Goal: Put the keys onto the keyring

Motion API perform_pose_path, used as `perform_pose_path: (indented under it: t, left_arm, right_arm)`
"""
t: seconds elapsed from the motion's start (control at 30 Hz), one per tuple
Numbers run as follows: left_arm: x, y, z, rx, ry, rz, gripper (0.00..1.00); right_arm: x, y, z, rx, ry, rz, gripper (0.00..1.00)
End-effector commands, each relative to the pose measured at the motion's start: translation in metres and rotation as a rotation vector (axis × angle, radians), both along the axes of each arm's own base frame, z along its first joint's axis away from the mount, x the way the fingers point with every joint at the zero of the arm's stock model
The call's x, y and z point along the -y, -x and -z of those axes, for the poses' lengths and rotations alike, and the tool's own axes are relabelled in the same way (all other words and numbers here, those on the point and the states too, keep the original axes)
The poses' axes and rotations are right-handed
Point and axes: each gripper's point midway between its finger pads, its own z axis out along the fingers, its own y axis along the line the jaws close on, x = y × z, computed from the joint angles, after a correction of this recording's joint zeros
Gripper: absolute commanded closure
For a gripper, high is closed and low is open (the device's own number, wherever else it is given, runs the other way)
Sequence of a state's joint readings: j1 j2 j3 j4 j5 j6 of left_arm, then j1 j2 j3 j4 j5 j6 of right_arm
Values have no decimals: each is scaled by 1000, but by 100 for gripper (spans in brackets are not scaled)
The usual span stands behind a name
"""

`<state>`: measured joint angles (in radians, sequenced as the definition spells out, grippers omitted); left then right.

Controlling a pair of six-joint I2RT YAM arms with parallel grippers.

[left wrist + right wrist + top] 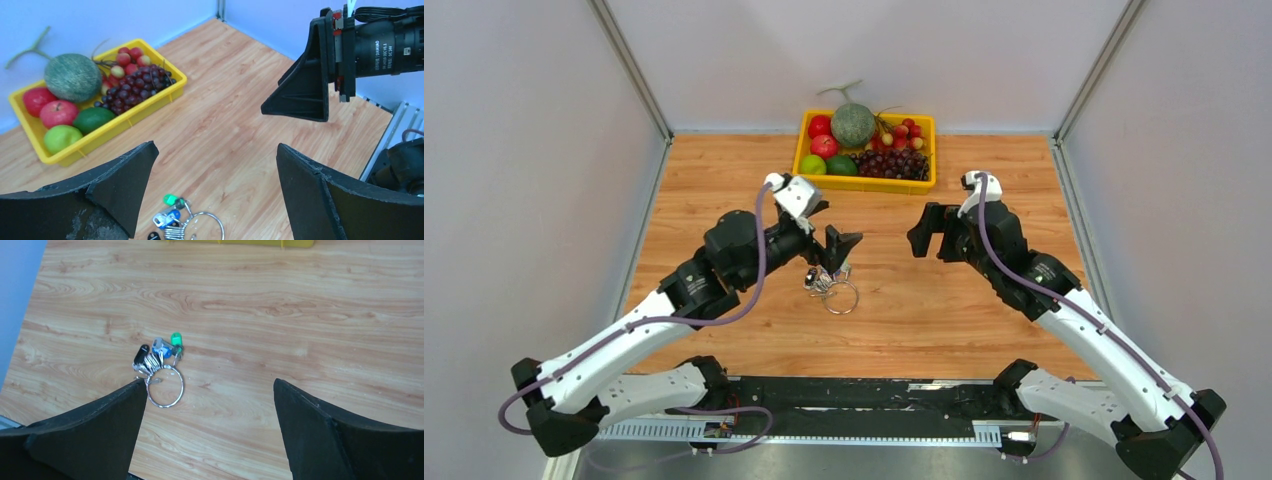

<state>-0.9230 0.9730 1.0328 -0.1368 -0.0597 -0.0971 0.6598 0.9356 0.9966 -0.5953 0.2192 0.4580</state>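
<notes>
Black, spread wide and holding nothing, the left gripper [829, 252] is well above the keys [817, 283]. They lie bunched on the wooden counter [924, 320], touching the far-left edge of the keyring [841, 298], a little left of centre. The right gripper [931, 238], equally spread and empty, sits well apart to the right. Whether every key is threaded on the wire cannot be told, but the step looks like drawing back from the keys; the next move would take the open grippers away, leaving the keys where they lie.
</notes>
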Motion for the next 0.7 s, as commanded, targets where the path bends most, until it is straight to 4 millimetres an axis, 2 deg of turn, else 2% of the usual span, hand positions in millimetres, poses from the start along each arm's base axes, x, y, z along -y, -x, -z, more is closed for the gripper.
perform_pose_path:
  t: [0.0, 0.03, 0.2, 0.3, 0.47, 0.67]
  left_arm:
    - [-29, 8, -18, 42, 31, -62, 0]
    - [-37, 11, -24, 55, 46, -78, 0]
    - [-62, 17, -28, 70, 75, -139, 0]
    - [-74, 21, -31, 76, 100, -163, 0]
    - [-82, 28, -32, 79, 109, -163, 0]
    - [-83, 37, -35, 96, 131, -119, 0]
  right_arm:
    - [3, -14, -45, 123, -19, 25, 0]
    - [5, -17, -50, 136, -18, 50, 0]
    - [27, -31, -70, 188, -32, 212, 0]
    - [31, -32, -79, 217, -28, 230, 0]
    - [32, -36, -85, 231, -21, 240, 0]
    - [27, -40, -98, 249, -35, 233, 0]
